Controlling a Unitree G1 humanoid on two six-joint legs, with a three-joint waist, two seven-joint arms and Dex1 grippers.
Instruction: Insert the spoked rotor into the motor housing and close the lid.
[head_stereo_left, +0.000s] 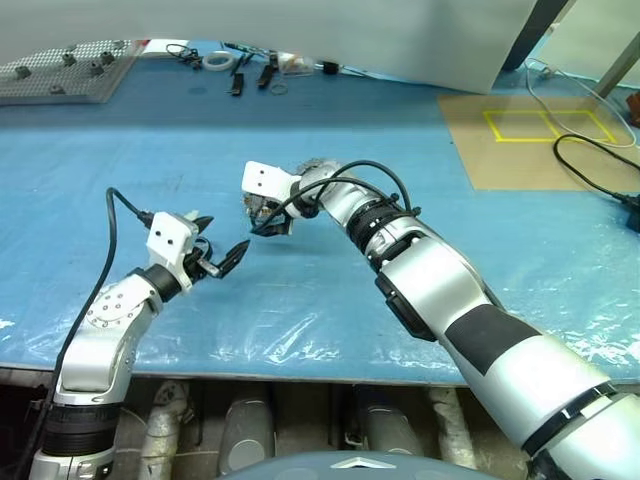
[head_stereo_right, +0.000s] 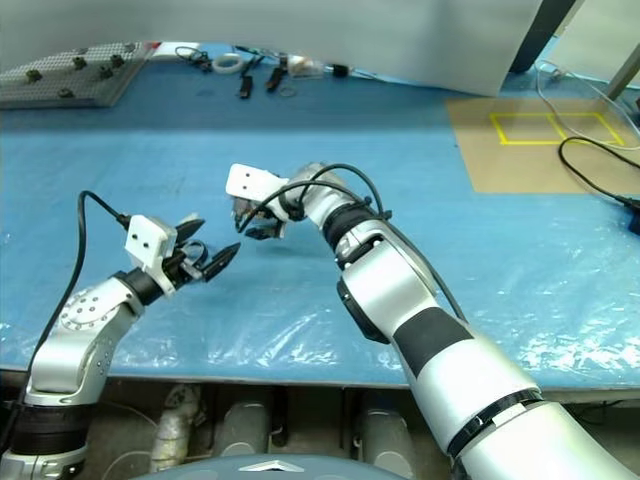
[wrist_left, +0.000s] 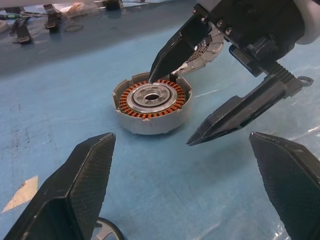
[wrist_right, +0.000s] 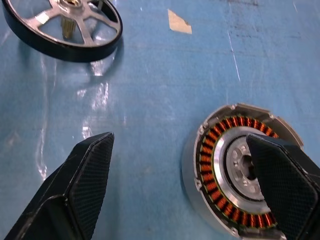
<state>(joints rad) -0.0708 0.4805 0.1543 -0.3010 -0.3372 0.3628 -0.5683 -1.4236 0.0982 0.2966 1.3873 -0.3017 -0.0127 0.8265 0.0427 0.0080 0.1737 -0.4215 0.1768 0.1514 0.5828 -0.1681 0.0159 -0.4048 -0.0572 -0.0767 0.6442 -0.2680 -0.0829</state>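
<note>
The left end effector (head_stereo_left: 222, 262) hangs released, the spoked rotor (wrist_right: 62, 25) flat on the blue tabletop (head_stereo_left: 120, 180) just under it. Beyond, the right end effector (wrist_left: 180, 102), also released, hangs partly over the motor housing (wrist_left: 152, 102); behind stands the lid (wrist_left: 207, 50), tilted.

The left gripper (head_stereo_left: 222, 259) hangs low at the robot's left, its forearm bent up from the elbow, pointing level toward the right arm with jaws wide apart (nothing between them). The right arm reaches forward and across, wrist angled downward; the right gripper (wrist_left: 182, 102) is spread wide too, one black fingertip (wrist_left: 159, 70) lower than the other.
</note>
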